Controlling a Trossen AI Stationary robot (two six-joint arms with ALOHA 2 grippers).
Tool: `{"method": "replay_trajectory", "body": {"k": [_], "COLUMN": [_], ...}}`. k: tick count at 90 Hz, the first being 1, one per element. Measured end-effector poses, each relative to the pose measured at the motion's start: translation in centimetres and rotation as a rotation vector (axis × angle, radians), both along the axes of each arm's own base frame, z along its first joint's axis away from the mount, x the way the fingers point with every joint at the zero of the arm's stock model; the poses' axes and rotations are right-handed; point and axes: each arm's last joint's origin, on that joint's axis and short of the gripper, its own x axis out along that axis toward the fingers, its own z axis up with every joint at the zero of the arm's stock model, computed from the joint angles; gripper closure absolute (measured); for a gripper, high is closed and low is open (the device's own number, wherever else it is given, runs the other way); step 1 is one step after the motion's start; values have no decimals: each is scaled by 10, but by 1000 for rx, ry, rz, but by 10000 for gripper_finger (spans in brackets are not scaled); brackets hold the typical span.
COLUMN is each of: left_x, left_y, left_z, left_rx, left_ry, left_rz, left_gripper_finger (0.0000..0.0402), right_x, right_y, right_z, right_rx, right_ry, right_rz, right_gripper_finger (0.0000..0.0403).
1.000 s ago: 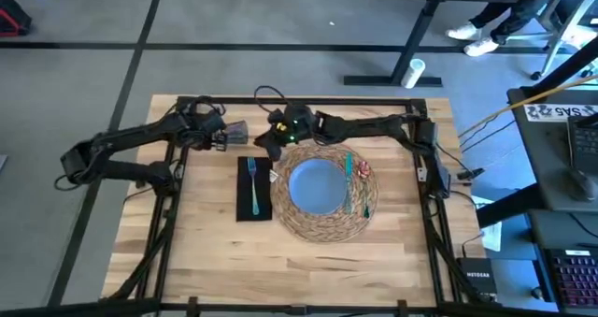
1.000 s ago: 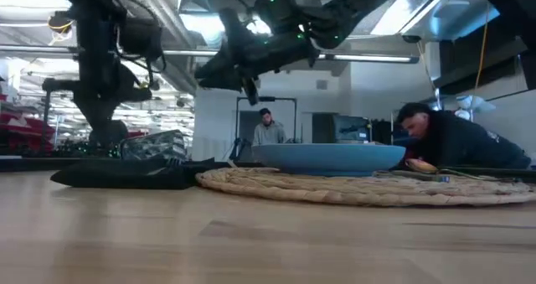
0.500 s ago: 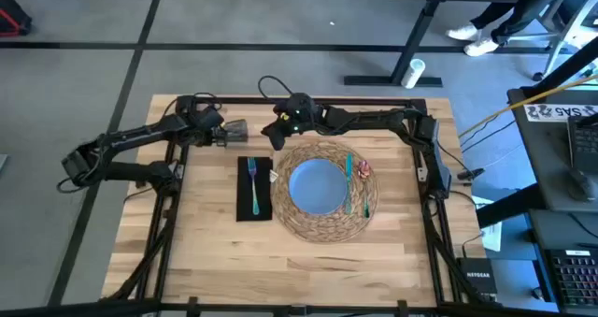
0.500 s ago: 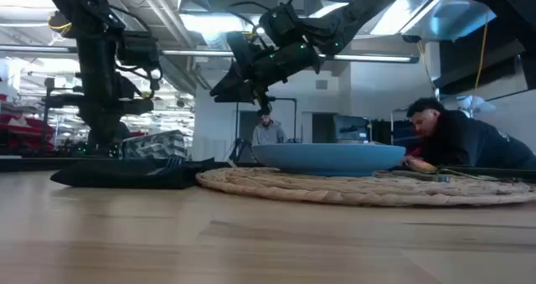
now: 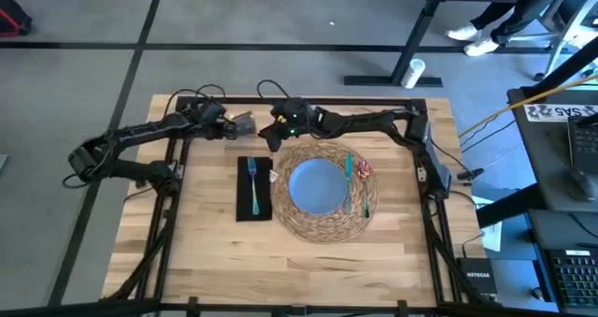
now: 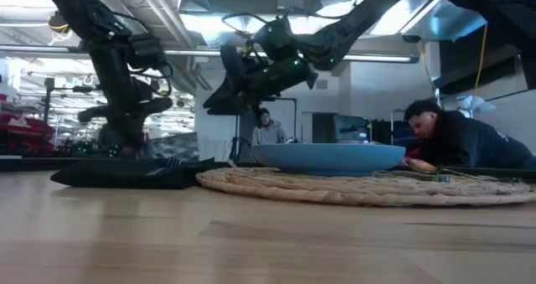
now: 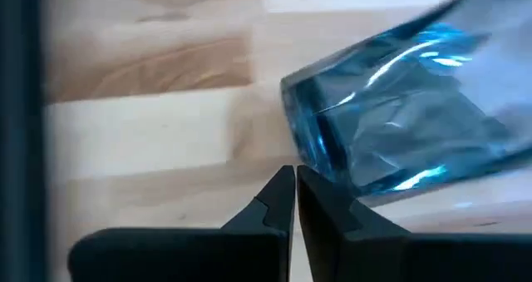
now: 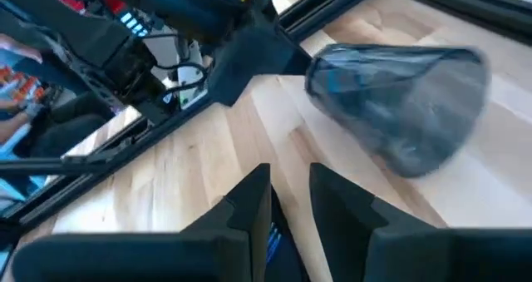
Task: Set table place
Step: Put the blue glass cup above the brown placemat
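From above, the table [image 5: 215, 252] carries the table place: a round woven placemat [image 5: 322, 225] with a blue plate [image 5: 316, 186] at its centre, a black napkin [image 5: 241, 209] just beside the mat with a teal fork [image 5: 252, 184] lying on it, and green and red-handled cutlery [image 5: 353, 181] on the mat beside the plate.

The grey glass [image 5: 243, 124] is at the far edge of the table, beyond the napkin, at the tip of the left gripper [image 5: 227, 126]. The high view does not show the contact. The left wrist view does: the glass [image 7: 399, 116] is tilted, and the left gripper [image 7: 295, 186] has its fingers pressed together with the tips at the glass's base end. Whether they pinch the wall, I cannot tell.

The right gripper [image 5: 277, 133] hangs above the table between the glass and the mat's far rim. Its wrist view shows the fingers [image 8: 249, 199] slightly parted, holding nothing, with the glass [image 8: 399, 111] ahead on its side.

The low view alone shows both arms raised over the setting, the right gripper [image 6: 219, 100] clear of the plate [image 6: 328, 157], and people in the room beyond.
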Motion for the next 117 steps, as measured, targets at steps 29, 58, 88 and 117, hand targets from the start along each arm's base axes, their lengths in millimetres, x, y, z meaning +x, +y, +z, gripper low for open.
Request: {"method": "replay_trajectory", "body": {"k": [29,58,88,117], "left_x": [4,11,8,10], "left_y": [-1,-10,-16,-17], "left_z": [-5,-3,-5,-4], "left_rx": [-25,-78,-121,-116], "left_ry": [14,-56,5,-2], "left_rz": [-35,-119,-147,-154], "left_gripper_finger": [402,402,402,402], "right_x": [2,0,1,6], "right_y": [-11,-17,-25,-65], "right_z": [-11,-10,7,36], "right_rx": [23,95,249,62], "right_ry": [-24,-38,20,160], "right_rz": [-86,-117,-47,11], "right_gripper_finger": [329,316,220,201]}}
